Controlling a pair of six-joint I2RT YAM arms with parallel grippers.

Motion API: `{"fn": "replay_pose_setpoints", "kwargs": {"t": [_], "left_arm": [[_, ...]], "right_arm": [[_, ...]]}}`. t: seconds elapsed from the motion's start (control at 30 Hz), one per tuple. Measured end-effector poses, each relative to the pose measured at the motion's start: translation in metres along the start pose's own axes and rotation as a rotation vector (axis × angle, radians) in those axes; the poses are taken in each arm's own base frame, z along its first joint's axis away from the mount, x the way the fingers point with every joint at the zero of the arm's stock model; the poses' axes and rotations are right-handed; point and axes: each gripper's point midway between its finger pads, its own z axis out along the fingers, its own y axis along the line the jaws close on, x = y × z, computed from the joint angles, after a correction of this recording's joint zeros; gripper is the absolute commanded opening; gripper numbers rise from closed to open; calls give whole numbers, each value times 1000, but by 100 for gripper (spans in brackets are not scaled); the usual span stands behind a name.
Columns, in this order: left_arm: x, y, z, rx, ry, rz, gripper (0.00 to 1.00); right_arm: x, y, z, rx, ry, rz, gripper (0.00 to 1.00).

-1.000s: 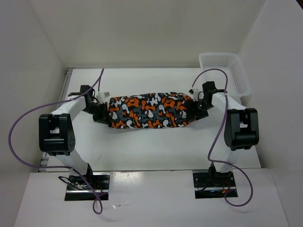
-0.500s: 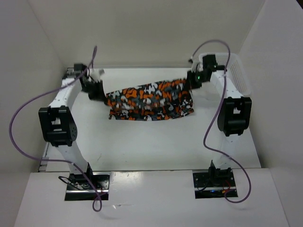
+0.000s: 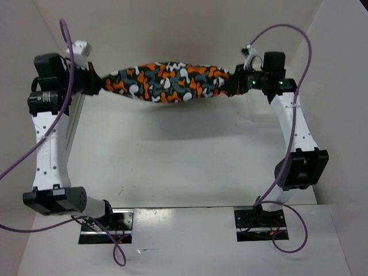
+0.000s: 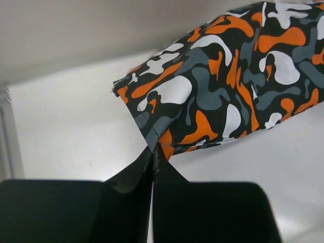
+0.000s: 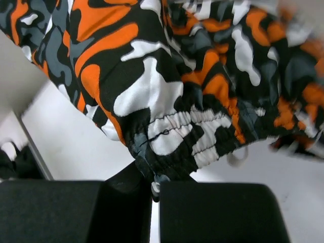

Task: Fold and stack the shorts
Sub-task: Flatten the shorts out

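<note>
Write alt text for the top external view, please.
Camouflage-print shorts hang stretched between the left gripper and right gripper, each shut on one end, above the far part of the white table. Both arms reach up and forward from their bases at the bottom edge.
</note>
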Motion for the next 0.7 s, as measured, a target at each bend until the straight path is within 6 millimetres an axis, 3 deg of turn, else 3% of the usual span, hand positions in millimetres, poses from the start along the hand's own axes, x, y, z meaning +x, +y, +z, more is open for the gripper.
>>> {"fn": "replay_pose_setpoints", "kwargs": {"t": [0.13, 0.2, 0.27, 0.37, 0.43, 0.53, 0.63, 0.67, 0.7], "left_arm": [[113, -13, -8, -14, 238, -112, 0], [181, -14, -9, -34, 398, -181, 0], [247, -17, -18, -56, 576, -252, 0], [315, -28, -43, -82, 793, -314, 0], [342, -34, -56, -97, 884, -316, 0], [362, -44, -68, -94, 966, -295, 0], [367, -48, -70, -91, 981, -265, 0], [368, -50, -71, -90, 982, -254, 0], [370, -50, -73, -96, 986, -235, 2]], "right_arm": [[111, -11, 0, 28, 220, 67, 0], [185, -14, -2, 47, 399, 87, 0], [252, -11, -12, 49, 585, 63, 0], [323, 6, -39, 1, 826, -9, 0], [346, 12, -56, -37, 929, -82, 0], [358, 12, -73, -70, 1008, -175, 0], [366, 12, -80, -93, 1050, -251, 20], [368, 12, -82, -98, 1063, -272, 44], [371, 11, -85, -97, 1080, -288, 52]]}}
